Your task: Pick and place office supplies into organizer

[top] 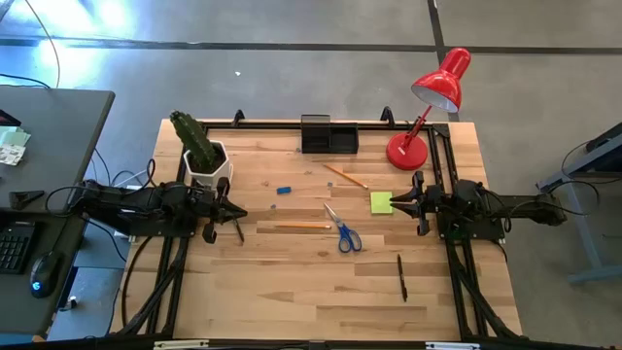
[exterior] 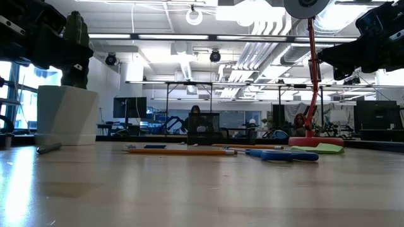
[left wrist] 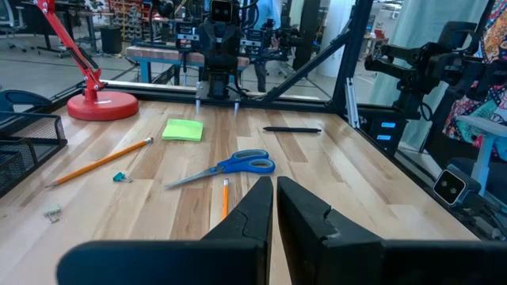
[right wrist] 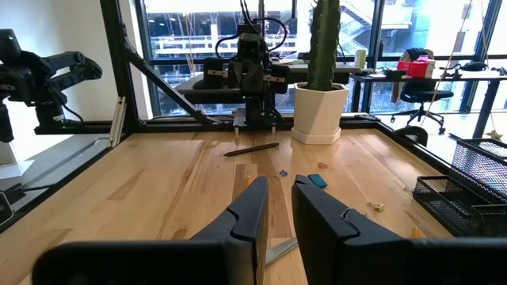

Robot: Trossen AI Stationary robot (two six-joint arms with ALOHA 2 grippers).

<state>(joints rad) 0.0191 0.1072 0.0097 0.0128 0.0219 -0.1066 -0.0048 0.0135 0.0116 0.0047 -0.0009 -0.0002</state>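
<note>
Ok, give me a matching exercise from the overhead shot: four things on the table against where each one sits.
Things:
1. organizer
2. sticky-note pad
3. scissors
4. black pen

Places:
A. table's middle
B. just in front of the right gripper
C. far edge, left of the red lamp
D. nearest the front edge, right half

Pairs: 1-C, 2-B, 3-A, 4-D

Open-plan robotics lab — exposed ceiling ducts (exterior: 265,44), glass walls, more arm rigs (right wrist: 252,75) behind.
</note>
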